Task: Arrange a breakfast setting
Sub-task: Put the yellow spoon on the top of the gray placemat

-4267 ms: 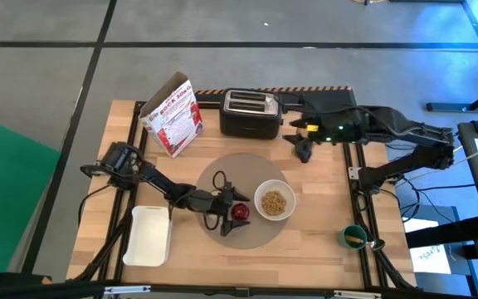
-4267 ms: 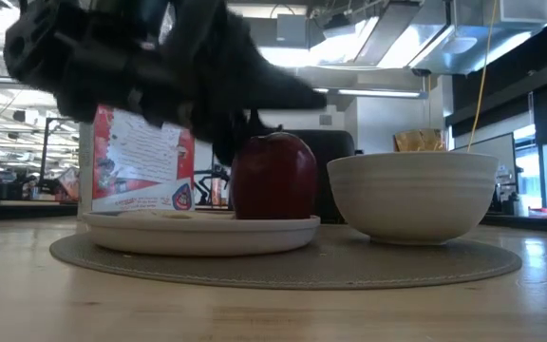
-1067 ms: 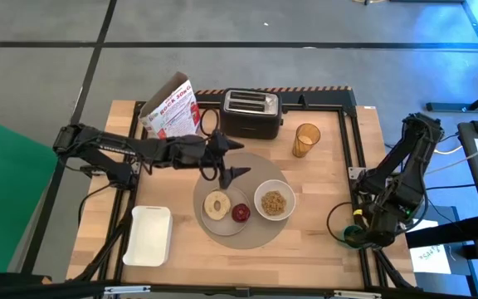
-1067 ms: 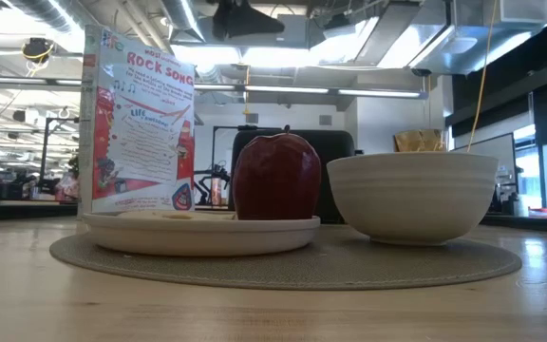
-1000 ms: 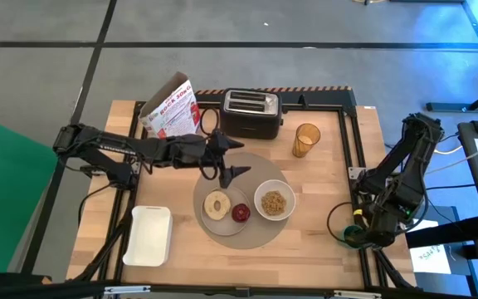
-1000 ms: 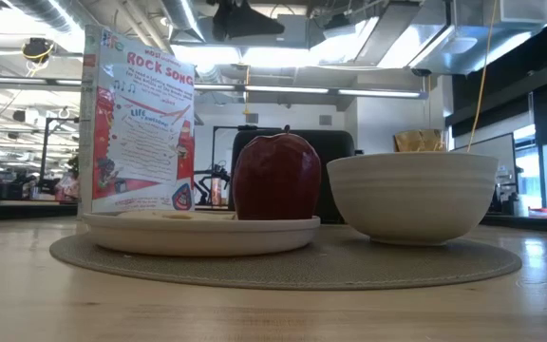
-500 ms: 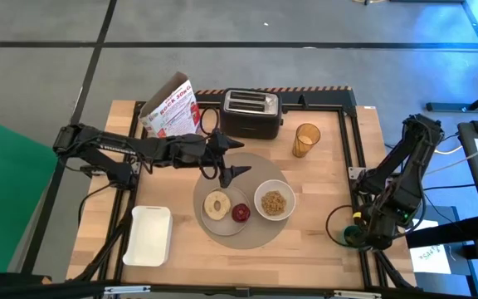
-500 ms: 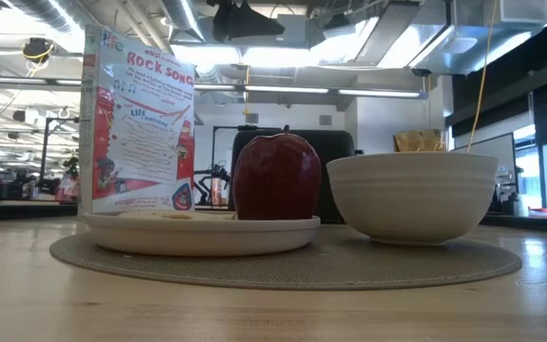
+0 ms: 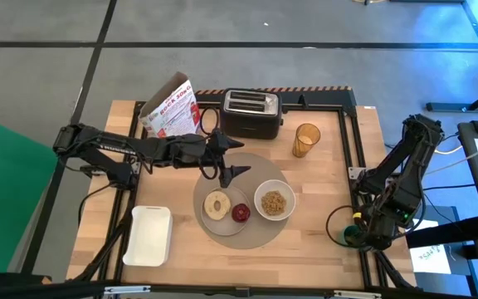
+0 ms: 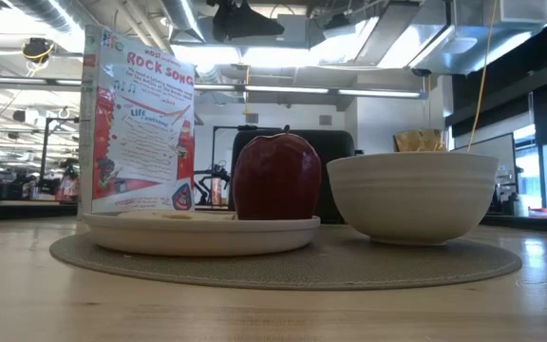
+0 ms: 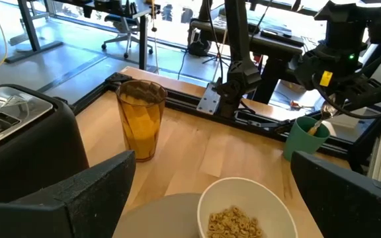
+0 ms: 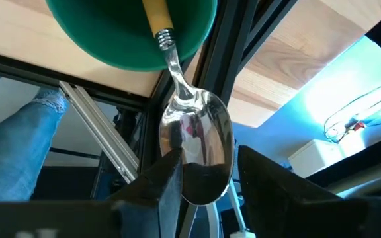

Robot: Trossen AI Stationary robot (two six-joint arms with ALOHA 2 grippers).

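Observation:
The round grey placemat [image 9: 247,234] lies at the table's middle. On it rest the white plate [image 9: 206,214], carrying the tan bagel ring [image 9: 217,204] and the red apple [image 9: 240,213], and the white bowl [image 9: 274,201] of cereal. My left gripper [image 9: 232,158] hangs open and empty above the placemat's far edge. My right gripper [image 12: 210,182] is at the table's near right corner, over a green cup [image 12: 131,33]. The metal spoon [image 12: 197,142] stands with its handle in the cup. Its bowl end lies between my right gripper's fingers, and a narrow gap shows on one side.
A black toaster [image 9: 251,112] and a tilted cereal box [image 9: 173,116] stand at the far edge. A glass of orange liquid [image 9: 306,139] stands right of the toaster. A white rectangular tray [image 9: 149,235] lies at the near left. A black frame rail [image 9: 362,191] runs along the right side.

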